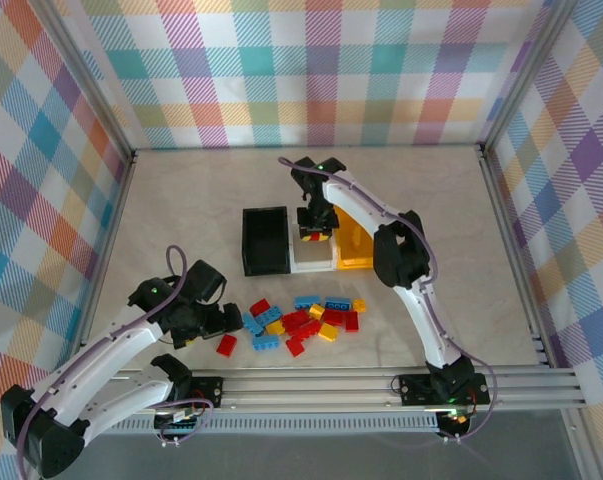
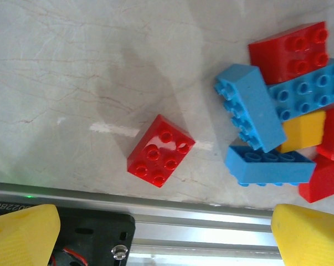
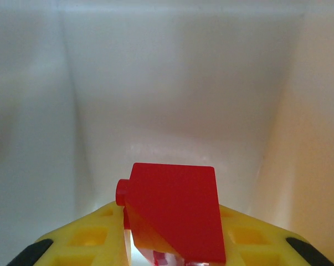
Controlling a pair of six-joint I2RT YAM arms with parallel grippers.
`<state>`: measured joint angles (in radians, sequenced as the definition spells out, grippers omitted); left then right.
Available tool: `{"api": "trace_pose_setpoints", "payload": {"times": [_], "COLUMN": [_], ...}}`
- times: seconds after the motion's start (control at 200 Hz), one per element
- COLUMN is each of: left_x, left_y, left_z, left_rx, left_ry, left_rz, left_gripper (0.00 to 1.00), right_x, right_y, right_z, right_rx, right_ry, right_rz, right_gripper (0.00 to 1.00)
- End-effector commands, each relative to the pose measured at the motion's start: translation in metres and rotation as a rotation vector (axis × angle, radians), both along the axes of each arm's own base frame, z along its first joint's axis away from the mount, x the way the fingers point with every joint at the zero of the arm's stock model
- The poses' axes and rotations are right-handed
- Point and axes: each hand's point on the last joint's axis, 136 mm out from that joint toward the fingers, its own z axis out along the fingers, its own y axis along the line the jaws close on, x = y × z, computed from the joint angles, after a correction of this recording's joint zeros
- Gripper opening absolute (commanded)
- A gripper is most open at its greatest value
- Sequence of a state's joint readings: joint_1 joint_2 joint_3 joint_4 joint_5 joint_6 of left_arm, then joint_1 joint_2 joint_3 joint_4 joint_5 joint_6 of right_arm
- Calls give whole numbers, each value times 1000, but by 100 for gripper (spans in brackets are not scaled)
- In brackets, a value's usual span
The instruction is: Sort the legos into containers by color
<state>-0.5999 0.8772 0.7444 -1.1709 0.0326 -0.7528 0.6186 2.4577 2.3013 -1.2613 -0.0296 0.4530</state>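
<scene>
The right gripper [image 3: 172,244] pinches a small red plastic brick [image 3: 175,216] over the open white plastic bin [image 3: 178,100]. It should let go low, so the brick drops inside. The left gripper [image 2: 167,235], fingers spread wide, hangs over a loose red brick [image 2: 161,149].

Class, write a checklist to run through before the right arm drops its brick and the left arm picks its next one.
1. Right pincer shut on held red brick: ok.
2. Held red brick between the white bin walls: ok.
3. Left pincer open: ok.
4. Lone red brick apart from the pile: ok.
5. Left pincer low enough to grasp: not yet.
</scene>
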Motion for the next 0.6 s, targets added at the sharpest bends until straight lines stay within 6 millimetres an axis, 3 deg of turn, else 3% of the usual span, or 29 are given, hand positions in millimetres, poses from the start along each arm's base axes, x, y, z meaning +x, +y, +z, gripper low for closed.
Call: {"api": "trace_pose_setpoints", "payload": {"times": [0.0, 0.145, 0.29, 0.465, 0.595], "left_x": [-13, -16, -16, -18, -18], "left_y": [11, 13, 15, 17, 19], "left_z": [-12, -19, -22, -28, -30], "left_rx": [55, 85, 110, 140, 145], "left_ry": [76, 118, 140, 177, 170], "left_rz": [23, 21, 21, 17, 39], "left_gripper": [98, 96, 96, 96, 93], "right_x": [-2, -2, 0, 6, 2], "right_y": [7, 11, 11, 12, 9], "right_z": [1, -12, -12, 20, 60], "right_rx": [18, 24, 22, 43, 77], "right_ry": [20, 44, 39, -16, -62], "right_rz": [27, 27, 28, 30, 11], "right_gripper": [31, 34, 45, 49, 49]}}
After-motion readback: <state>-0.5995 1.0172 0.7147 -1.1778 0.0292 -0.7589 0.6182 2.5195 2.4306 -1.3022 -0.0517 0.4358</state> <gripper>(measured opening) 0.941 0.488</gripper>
